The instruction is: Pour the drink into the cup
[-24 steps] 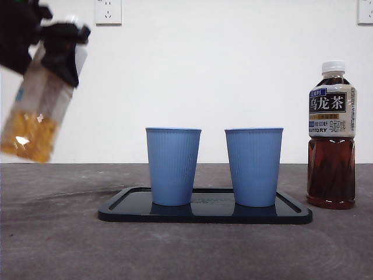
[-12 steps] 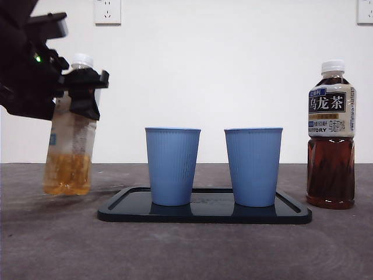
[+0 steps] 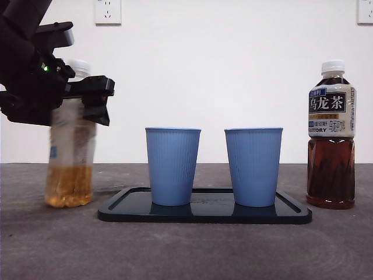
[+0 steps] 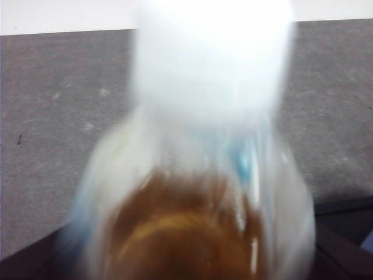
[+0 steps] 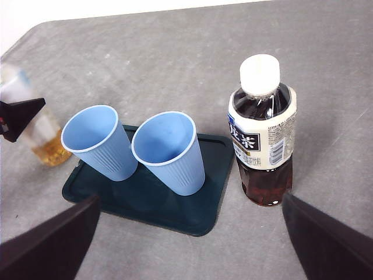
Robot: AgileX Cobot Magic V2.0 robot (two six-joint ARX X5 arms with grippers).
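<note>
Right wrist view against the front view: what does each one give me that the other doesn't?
Only the right wrist view looks down into both blue cups; no liquid is visible inside either, and its own right gripper stands open and holds nothing. Only the front view shows the left gripper opening around the pale tea bottle, whose base is at table level beside the tray. Both show the cups, tray and capped dark tea bottle.

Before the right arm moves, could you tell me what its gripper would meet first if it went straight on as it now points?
Probably the dark tea bottle, standing between the open jaws of the right gripper; the tray lies beside it, and depth is unclear.
</note>
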